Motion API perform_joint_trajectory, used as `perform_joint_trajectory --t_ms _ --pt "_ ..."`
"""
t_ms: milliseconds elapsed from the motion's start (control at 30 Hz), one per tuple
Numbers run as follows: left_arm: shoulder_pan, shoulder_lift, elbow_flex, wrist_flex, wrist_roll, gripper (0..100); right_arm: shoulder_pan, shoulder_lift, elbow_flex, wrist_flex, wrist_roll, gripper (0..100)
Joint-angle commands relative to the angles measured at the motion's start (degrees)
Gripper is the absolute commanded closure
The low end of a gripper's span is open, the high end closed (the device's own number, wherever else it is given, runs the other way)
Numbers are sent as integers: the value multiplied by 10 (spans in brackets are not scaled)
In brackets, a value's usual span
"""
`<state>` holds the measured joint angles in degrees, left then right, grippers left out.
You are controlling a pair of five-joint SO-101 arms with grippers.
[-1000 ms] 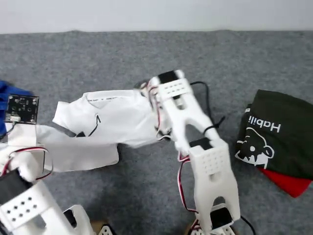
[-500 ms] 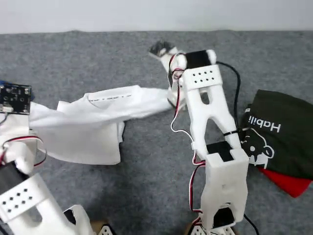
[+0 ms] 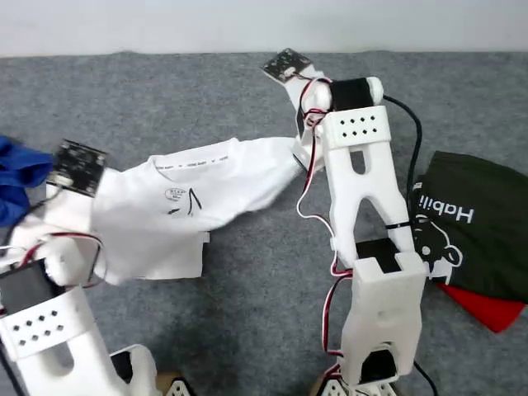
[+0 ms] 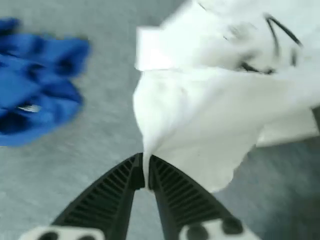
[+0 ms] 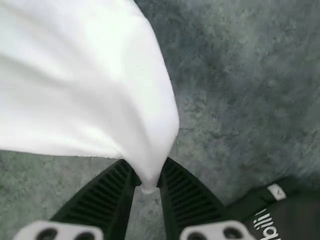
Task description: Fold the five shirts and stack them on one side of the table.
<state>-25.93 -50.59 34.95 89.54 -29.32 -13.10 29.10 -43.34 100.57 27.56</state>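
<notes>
A white shirt [image 3: 186,206] hangs stretched between both arms over the grey table. My left gripper [image 4: 145,176] is shut on the white shirt's [image 4: 210,115] left end, near the table's left side. My right gripper [image 5: 148,185] is shut on a pinched fold of the white shirt [image 5: 75,85] at its right end, toward the table's far middle. A crumpled blue shirt [image 3: 18,177] lies at the left edge, also visible as the blue shirt [image 4: 37,82] in the left wrist view. A folded black shirt [image 3: 462,227] rests on a folded red shirt [image 3: 483,305] at the right.
The grey carpeted table [image 3: 264,313] has open room in front of the white shirt between the two arm bases. A pale wall [image 3: 247,25] runs along the far edge. A corner of the black shirt [image 5: 270,217] lies close to my right gripper.
The right arm has carried its end of the white shirt farther back and to the right. The left arm has shifted right, and the shirt now spreads flatter with its print showing.
</notes>
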Motion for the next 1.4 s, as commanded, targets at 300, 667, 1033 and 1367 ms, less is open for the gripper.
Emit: perform_joint_trajectory --t_ms 300,667,1033,1367 --pt "55 3 48 100 -69 841 19 -42 47 24 4 988" --pt "154 67 41 108 -68 797 -4 -36 47 21 2 988" --pt "219 267 -41 112 -68 800 -16 -35 47 20 4 988" --pt "359 261 -15 108 -4 801 63 -35 47 21 5 988"
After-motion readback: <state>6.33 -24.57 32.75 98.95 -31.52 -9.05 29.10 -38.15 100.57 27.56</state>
